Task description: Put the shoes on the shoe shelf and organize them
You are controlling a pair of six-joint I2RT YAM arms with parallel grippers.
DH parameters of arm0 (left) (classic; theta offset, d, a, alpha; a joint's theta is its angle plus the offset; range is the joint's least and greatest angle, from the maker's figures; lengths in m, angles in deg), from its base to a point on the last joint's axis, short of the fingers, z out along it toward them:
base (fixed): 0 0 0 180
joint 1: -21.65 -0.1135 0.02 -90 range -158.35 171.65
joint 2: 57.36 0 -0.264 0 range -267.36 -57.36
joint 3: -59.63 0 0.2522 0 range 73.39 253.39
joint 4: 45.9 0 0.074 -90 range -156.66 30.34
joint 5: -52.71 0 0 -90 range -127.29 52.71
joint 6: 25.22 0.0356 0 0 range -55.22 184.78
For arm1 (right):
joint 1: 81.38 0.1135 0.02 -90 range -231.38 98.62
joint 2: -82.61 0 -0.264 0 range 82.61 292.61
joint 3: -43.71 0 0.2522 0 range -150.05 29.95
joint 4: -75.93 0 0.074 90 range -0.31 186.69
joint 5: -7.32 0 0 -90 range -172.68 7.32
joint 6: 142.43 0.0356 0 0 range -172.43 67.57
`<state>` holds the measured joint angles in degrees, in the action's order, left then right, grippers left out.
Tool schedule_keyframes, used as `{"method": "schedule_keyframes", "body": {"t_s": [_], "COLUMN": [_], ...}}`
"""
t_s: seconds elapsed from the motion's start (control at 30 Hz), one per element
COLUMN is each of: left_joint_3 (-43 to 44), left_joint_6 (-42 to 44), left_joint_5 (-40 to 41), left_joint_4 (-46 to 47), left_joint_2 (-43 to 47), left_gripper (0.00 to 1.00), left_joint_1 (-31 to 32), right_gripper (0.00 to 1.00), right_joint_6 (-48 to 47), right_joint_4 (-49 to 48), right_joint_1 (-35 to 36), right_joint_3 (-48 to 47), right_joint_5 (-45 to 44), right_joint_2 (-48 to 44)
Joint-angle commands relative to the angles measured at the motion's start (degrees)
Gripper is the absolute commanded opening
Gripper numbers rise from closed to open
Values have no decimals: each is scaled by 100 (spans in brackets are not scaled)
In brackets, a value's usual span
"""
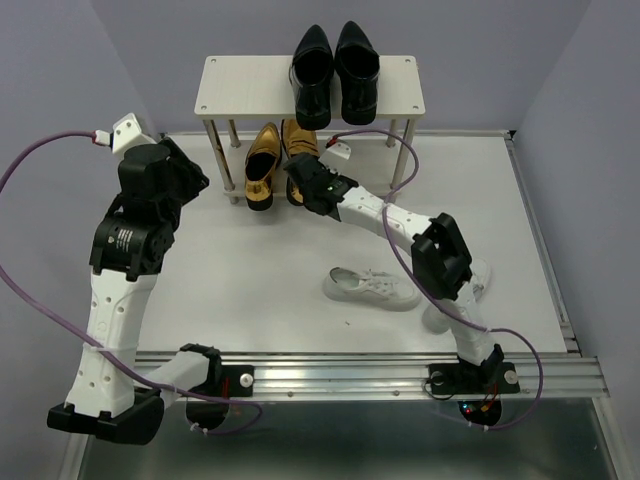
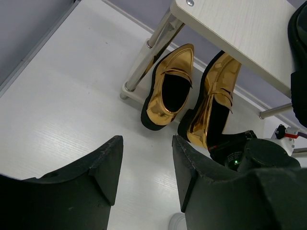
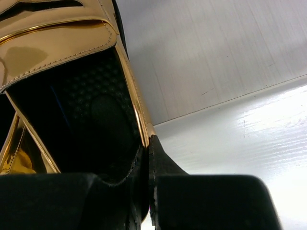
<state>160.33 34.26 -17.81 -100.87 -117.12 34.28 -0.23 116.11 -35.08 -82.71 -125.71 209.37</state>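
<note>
The right gripper (image 3: 149,148) is clamped on the side rim, near the heel, of the right-hand shiny gold metallic loafer (image 1: 298,148). One finger is inside the black-lined opening and one outside. The toe of this shoe points under the top board of the pale wood-grain shoe shelf with thin silver legs (image 1: 245,85), just beside its partner, the left gold loafer (image 2: 170,91). The left gripper (image 2: 146,143) hovers apart from both, its fingers spread and empty. The hold is on a thin edge, so the loafer could pivot or slip if lifted quickly. It already looks tilted, and a push forward might nudge its partner askew or catch the toe on the rack. The glossy black leather dress shoes (image 1: 333,70) sit on the top board. One white lace-up sneaker (image 1: 372,288) lies on the white table (image 1: 250,280). A second sneaker (image 1: 480,275) is largely hidden behind the right arm. Whether the loafers' toes rest on a lower board cannot be made out.
</note>
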Motion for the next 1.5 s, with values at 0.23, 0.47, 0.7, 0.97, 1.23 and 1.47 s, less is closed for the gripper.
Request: {"method": "schedule_keyframes", "body": {"t_s": [0.23,0.47,0.7,0.97,1.23,1.47], "left_joint_3": [78,52,-1,-80,-194,-221], "left_joint_6": [117,126,126,117,82,73], "left_joint_5": [12,29,38,20,-6,-24], "left_joint_4": [-45,-45,-62,-36,-27,-1], "left_joint_2": [193,229,290,317,369,387], "left_gripper": [56,56,56,56,56,56], "left_joint_1": [-41,-41,-41,-49,-49,-49], "right_gripper": [1,1,48,52,60,43], "right_joint_6": [282,308,107,-88,-210,-228], "right_joint_4": [-892,-892,-1155,-1323,-1385,-1393], "right_joint_1": [124,124,124,177,282,283], "right_joint_3": [-625,-678,-591,-529,-283,-133], "right_joint_5": [-663,-751,-541,-426,-286,-312], "right_joint_2": [296,385,297,200,95,51]}}
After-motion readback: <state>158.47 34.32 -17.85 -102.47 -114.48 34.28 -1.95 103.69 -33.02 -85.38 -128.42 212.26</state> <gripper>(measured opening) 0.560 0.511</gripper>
